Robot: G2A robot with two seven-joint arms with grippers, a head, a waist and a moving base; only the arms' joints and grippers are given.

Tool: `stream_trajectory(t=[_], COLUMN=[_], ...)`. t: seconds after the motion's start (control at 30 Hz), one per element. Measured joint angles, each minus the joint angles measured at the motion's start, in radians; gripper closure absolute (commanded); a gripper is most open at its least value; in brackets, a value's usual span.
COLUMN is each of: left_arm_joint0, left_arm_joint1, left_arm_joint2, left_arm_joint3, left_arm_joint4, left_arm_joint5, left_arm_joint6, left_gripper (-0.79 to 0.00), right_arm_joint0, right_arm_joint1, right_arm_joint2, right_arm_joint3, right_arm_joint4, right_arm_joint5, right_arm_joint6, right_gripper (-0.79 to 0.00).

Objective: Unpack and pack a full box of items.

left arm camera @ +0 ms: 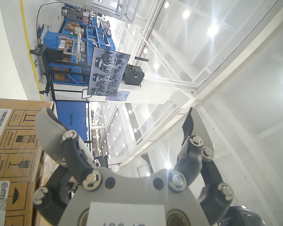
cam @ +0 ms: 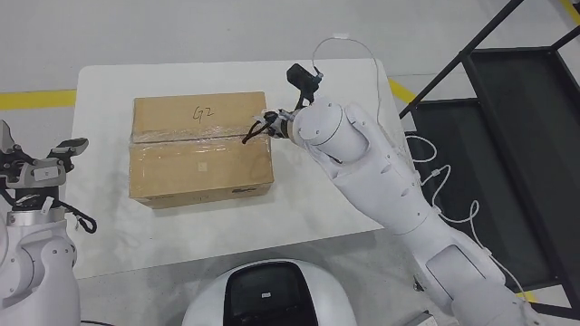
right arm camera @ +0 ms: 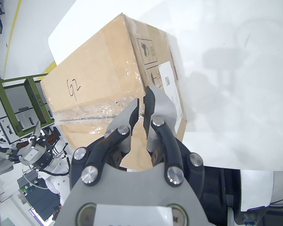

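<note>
Box (cam: 201,149) taped shut, long axis laid across surface (cam: 317,199); right hand (right arm camera: 141,99) set at seam's near end, almost closed, nothing held; left hand (left arm camera: 118,116) spread wide, well apart.

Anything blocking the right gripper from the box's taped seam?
Nothing visible. The right gripper sits at the end of the clear-taped seam on the closed brown cardboard box.

Box (cam: 201,149) blocks table (cam: 104,100) centre; 2 passable margins: left, front
</note>
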Motion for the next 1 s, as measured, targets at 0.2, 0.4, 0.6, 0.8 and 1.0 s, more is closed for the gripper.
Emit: stream_trajectory(t=[0.2, 0.4, 0.6, 0.8, 1.0], left_arm_joint0=[0.0, 0.0, 0.0, 0.0, 0.0], left_arm_joint1=[0.0, 0.0, 0.0, 0.0, 0.0], left_arm_joint2=[0.0, 0.0, 0.0, 0.0, 0.0], left_arm_joint3=[0.0, 0.0, 0.0, 0.0, 0.0], left_arm_joint4=[0.0, 0.0, 0.0, 0.0, 0.0], left_arm_joint5=[0.0, 0.0, 0.0, 0.0, 0.0], left_arm_joint6=[0.0, 0.0, 0.0, 0.0, 0.0], left_gripper=[-0.785, -0.785, -0.785, -0.785, -0.785], right_arm_joint0=[-0.101, -0.238, -0.299, -0.297, -0.307], right_arm_joint1=[0.023, 0.029, 0.032, 0.031, 0.04], right_arm_joint2=[0.141, 0.223, 0.202, 0.189, 0.246], right_arm_joint3=[-0.167, -0.173, -0.004, 0.151, 0.225], right_arm_joint4=[0.137, 0.247, 0.051, -0.16, -0.227], right_arm_joint5=[-0.173, -0.599, -1.118, -1.33, -1.355], right_arm_joint6=[-0.016, -0.216, -0.445, -0.678, -0.758], right_gripper=[0.0, 0.0, 0.0, 0.0, 0.0])
